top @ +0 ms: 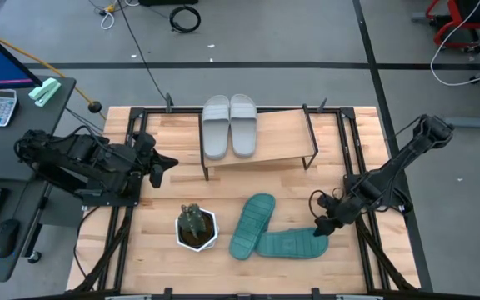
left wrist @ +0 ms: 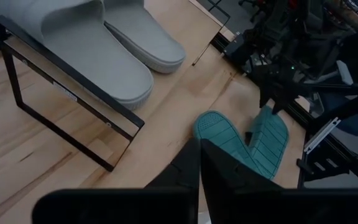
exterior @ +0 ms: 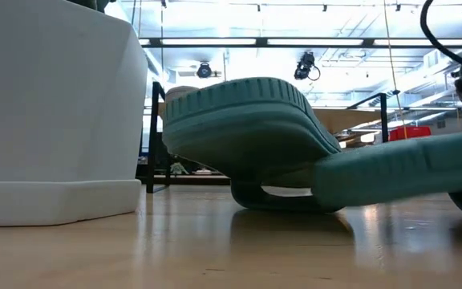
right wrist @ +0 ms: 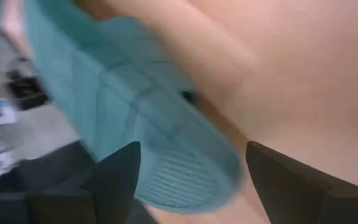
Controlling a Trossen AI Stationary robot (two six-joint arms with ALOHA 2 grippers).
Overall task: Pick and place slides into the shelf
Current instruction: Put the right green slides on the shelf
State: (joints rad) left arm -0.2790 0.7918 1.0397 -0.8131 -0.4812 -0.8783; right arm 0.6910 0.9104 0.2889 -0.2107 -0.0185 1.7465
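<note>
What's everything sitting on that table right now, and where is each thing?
Grey slides: two, light grey, side by side on the left part of the shelf.
Teal slides: two, teal green, on the table's front, tips overlapping.
Shelf: one, light wood top with black legs, at the table's back.
Potted plant: one, green in a white pot, front left of the teal slides.
Left end effector: shut, at the table's left edge.
Right end effector: open around one teal slide's end.

Two light grey slides (top: 229,125); two teal slides (top: 275,232) (ridged soles); white pot (top: 197,232); pale wooden counter (top: 157,196).
</note>
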